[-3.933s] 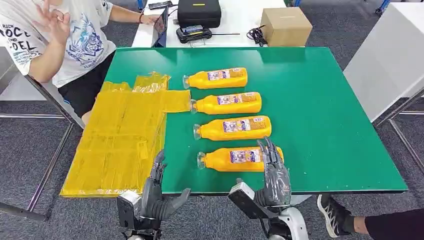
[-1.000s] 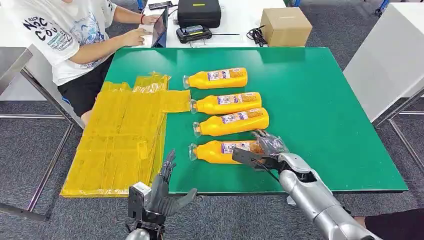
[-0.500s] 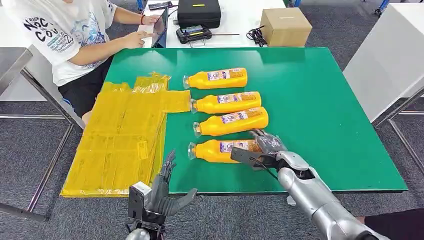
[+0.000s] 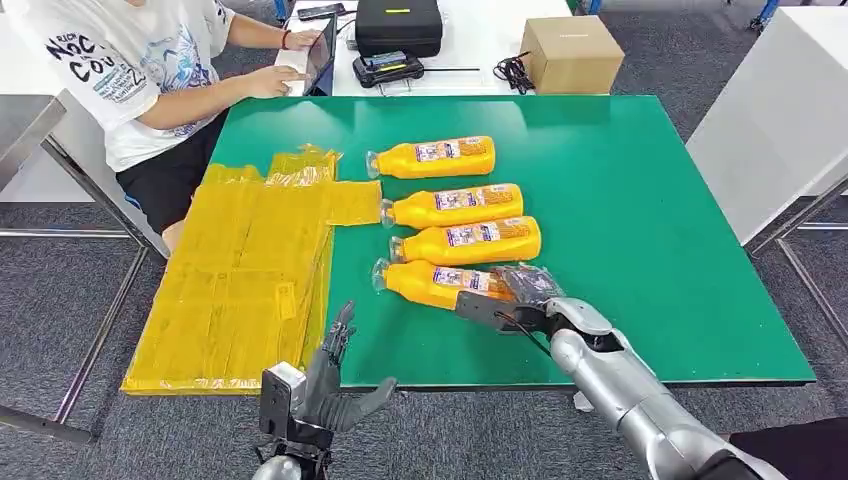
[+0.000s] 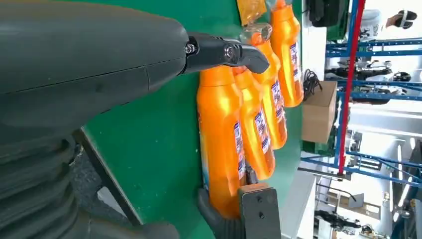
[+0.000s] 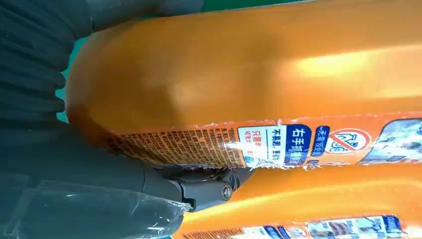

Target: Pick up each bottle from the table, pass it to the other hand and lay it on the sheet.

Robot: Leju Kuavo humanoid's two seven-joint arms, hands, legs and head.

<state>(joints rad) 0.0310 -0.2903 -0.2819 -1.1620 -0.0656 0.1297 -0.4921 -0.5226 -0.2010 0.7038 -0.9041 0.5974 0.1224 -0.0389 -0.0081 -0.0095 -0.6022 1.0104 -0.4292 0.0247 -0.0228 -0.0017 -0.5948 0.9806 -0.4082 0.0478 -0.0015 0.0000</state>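
My right hand [image 4: 525, 292] grips the base of the nearest bottle [image 4: 440, 283], which lies angled against the next bottle [image 4: 468, 243]. Two more bottles [image 4: 432, 157] lie beyond. My left hand [image 4: 325, 385] hangs off the green surface [image 4: 640, 230] near edge, fingers [image 4: 340, 335] spread, empty. The yellow sheet [image 4: 245, 270] overhangs the left edge; a person [image 4: 130, 70] sits beyond it.

right robot hand [image 4: 522, 290] — grips nearest bottle [image 4: 440, 283] | bottle swung, now against its neighbour [image 4: 466, 241]
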